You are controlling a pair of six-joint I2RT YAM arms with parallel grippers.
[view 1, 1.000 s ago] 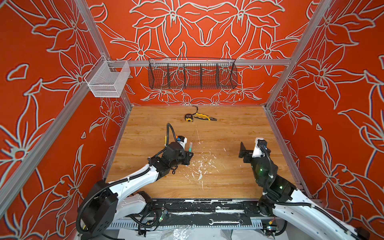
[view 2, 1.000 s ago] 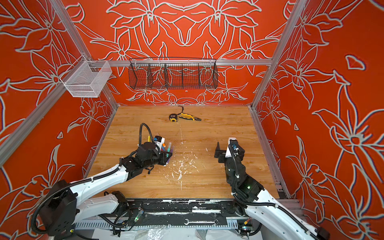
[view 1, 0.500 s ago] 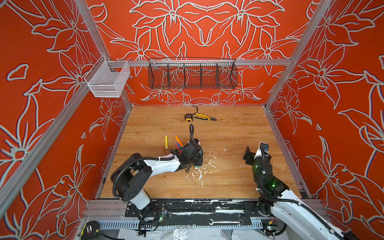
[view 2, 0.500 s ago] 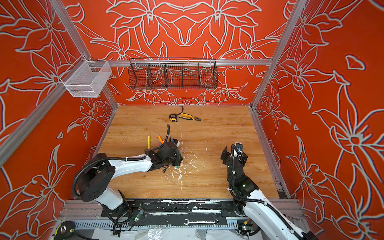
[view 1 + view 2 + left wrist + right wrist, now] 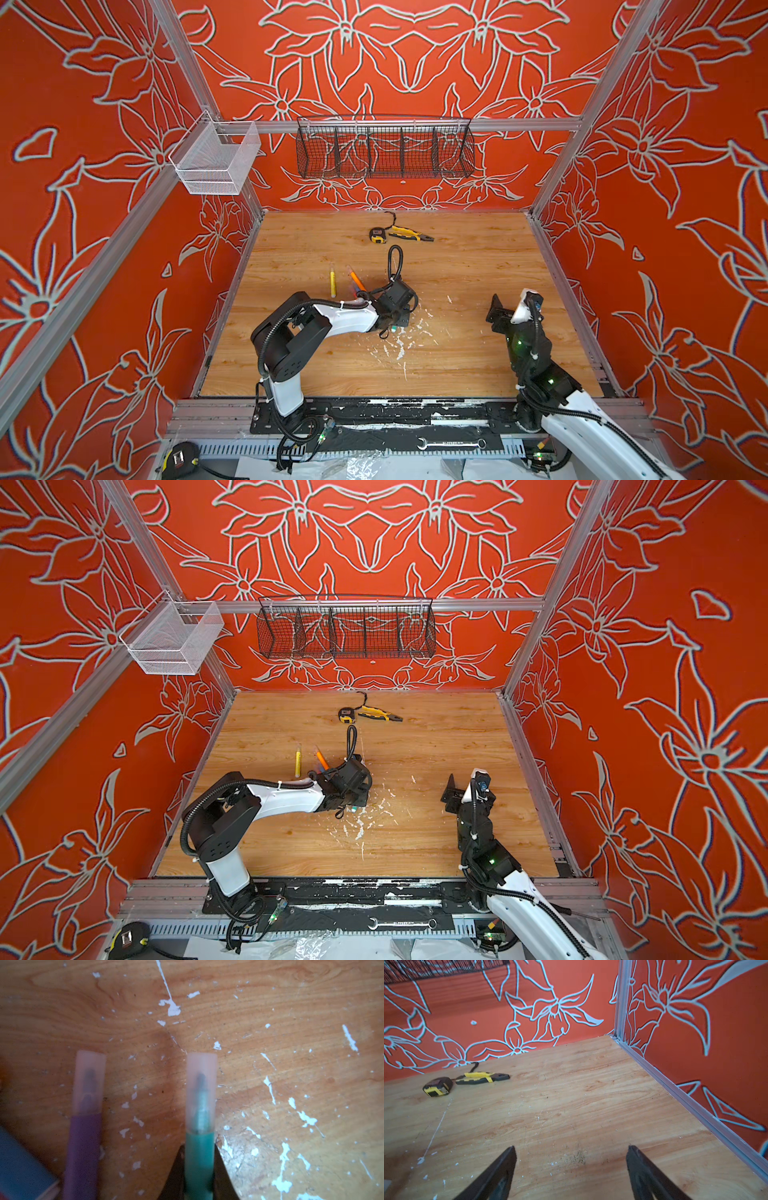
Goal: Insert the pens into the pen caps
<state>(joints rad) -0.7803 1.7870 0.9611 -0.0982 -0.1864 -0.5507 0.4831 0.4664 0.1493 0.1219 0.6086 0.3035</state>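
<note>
L gripper [image 5: 198,1148] pinching green pen [image 5: 199,1163], clear cap [image 5: 201,1088] on tip, close to bench [image 5: 270,1012]. Purple pen [image 5: 83,1147] capped, just beside. R gripper [image 5: 571,1149] spread wide, above bench.

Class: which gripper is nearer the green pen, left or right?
Left. The left gripper is shut on the green pen, gripping its barrel; the right gripper stands open and empty, well apart over the right side of the table.
</note>
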